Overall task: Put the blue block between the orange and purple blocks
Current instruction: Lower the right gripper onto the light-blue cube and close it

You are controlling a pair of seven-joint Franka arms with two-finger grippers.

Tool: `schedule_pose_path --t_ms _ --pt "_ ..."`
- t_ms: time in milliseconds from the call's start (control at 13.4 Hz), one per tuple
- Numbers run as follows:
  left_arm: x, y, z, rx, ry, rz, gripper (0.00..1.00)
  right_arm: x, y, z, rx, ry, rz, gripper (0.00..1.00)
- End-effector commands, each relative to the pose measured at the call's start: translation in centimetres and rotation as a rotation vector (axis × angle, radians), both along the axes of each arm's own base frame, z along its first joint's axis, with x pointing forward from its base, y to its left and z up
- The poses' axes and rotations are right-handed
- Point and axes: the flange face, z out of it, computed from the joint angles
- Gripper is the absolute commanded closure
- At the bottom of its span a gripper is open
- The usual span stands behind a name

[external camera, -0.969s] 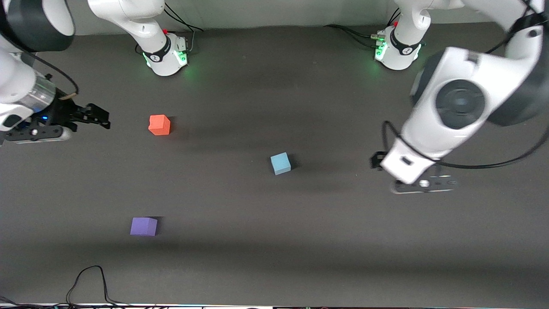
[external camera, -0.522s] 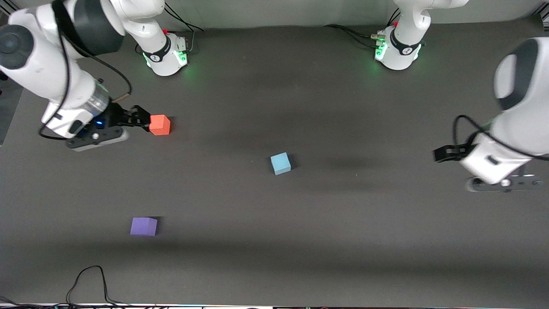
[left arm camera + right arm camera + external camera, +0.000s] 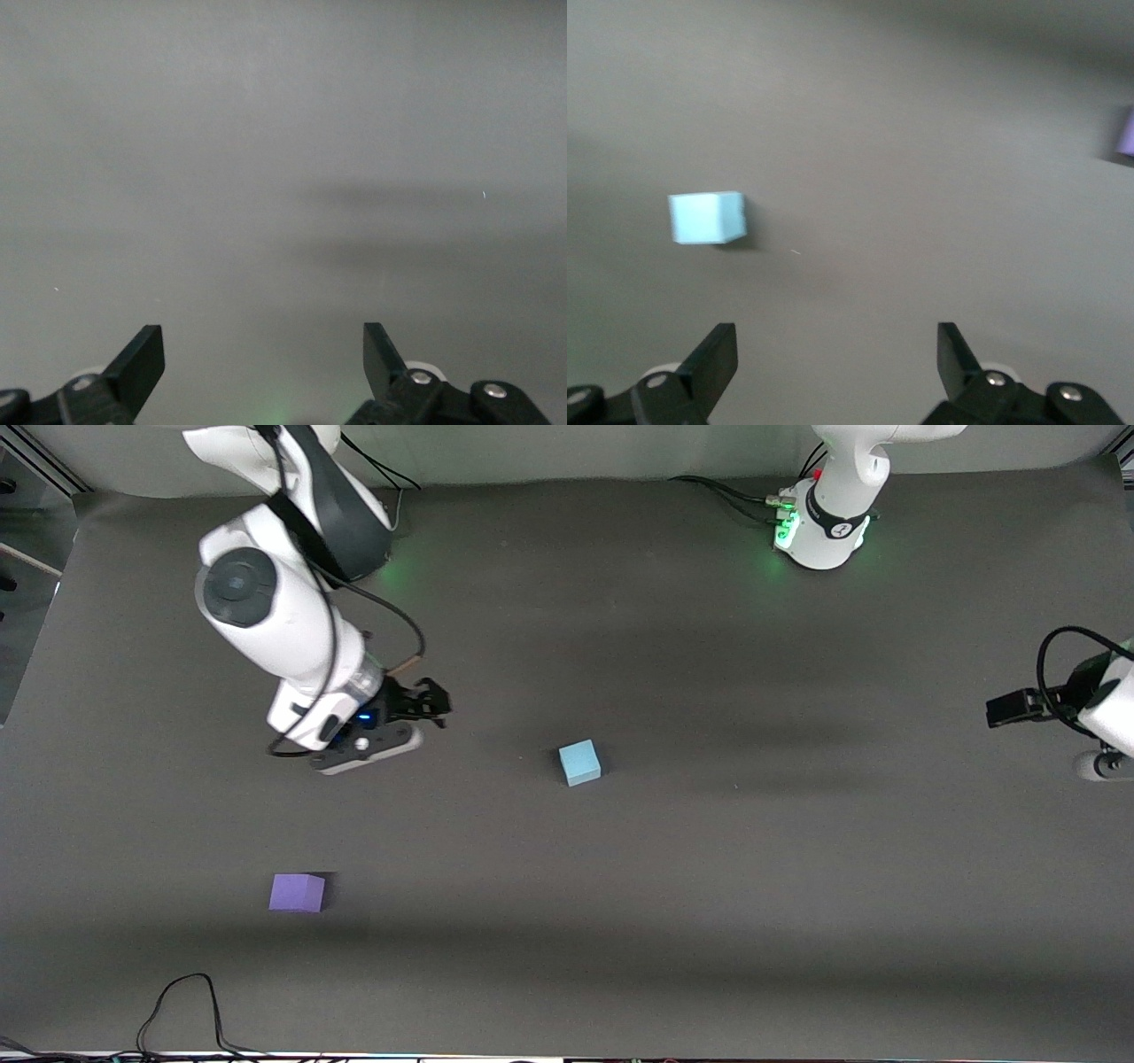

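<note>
Over the table mat (image 3: 673, 921), toward the right arm's end, my right gripper (image 3: 434, 704) hangs with fingers (image 3: 713, 359) spread apart, nothing between them. Left gripper (image 3: 1005, 708) waits at the left arm's end of the table, jaws also apart in its wrist view, only bare mat under it.

Risks: orange block isn't visible now; my right arm (image 3: 292, 629) covers that part of the table, so I could knock it on the way. Coming down off-centre on the blue block (image 3: 579, 763) would shove it rather than catch it, since it's light, though it sits nearly square to my jaw line. Dropping it off the line between the other two is another likely miss.

Blue block: mid-table, resting free, well apart from my right fingertips, toward the left arm's end and a bit nearer the front camera than the spot I'm over. In the right wrist view (image 3: 707, 218) it's ahead and off to one side, not between the jaws. Purple block (image 3: 297, 892) lies nearer the front camera, at the right arm's end.
</note>
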Motion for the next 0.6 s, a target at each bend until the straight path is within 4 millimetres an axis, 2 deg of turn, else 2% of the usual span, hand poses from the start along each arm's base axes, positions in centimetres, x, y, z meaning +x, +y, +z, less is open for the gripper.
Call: schedule_pose_path --t_ms 0,149,224,373,522 --pt "-1.7 -0.4 0.3 0.005 -0.021 0.016 0.0 1.5 5.4 -1.8 0.081 -0.003 -0.067 0.0" --pt "-1.7 -0.9 1.0 0.007 -0.031 0.013 0.0 2.6 9.7 -5.6 0.061 -0.049 -0.059 0.0" --pt "-1.7 -0.9 1.2 0.006 -0.034 0.011 0.0 2.4 12.7 -7.9 0.061 -0.072 -0.068 0.0" --pt "-1.6 -1.0 1.1 0.004 -0.034 0.009 0.0 0.4 18.6 -11.5 0.055 -0.096 -0.106 0.0" --pt "-1.3 -1.0 0.6 0.002 -0.032 0.009 0.0 -0.5 20.0 -16.1 0.006 -0.087 -0.102 0.0"
